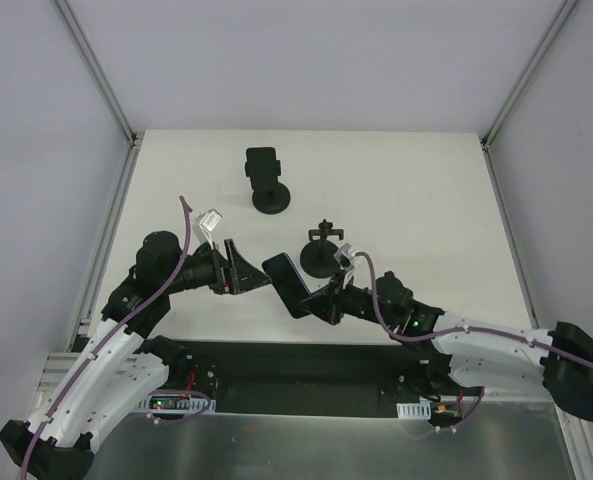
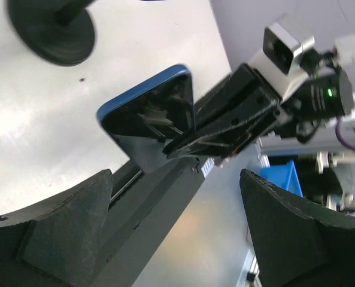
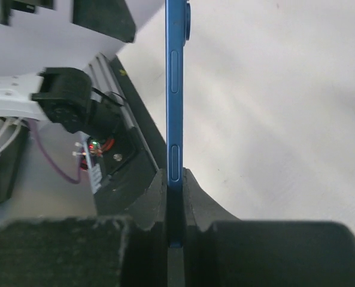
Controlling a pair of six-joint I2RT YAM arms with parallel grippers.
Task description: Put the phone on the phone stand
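The right gripper [image 3: 175,200] is clamped tight on the lower end of the phone [image 3: 175,89], its black, coarse-grained pads pressed flat against both faces. The phone is a thin slab with a glossy blue rim, two slim side buttons and a dark, reflective face. It is held on edge between the two grippers, just beside the near stand [image 1: 322,255] and resting on neither stand. The left gripper [image 2: 177,239] is spread wide and grips nothing, its matte black, wedge-shaped fingers [image 2: 63,233] pointing at the phone. The near stand is black, with a round base and a small clamp-like head. The far stand [image 1: 266,182] is also black, with a round base and a boxy cradle, and sits well apart on the smooth white table [image 1: 406,190]. A white tag [image 1: 412,410] by the right arm's base is too small to read.
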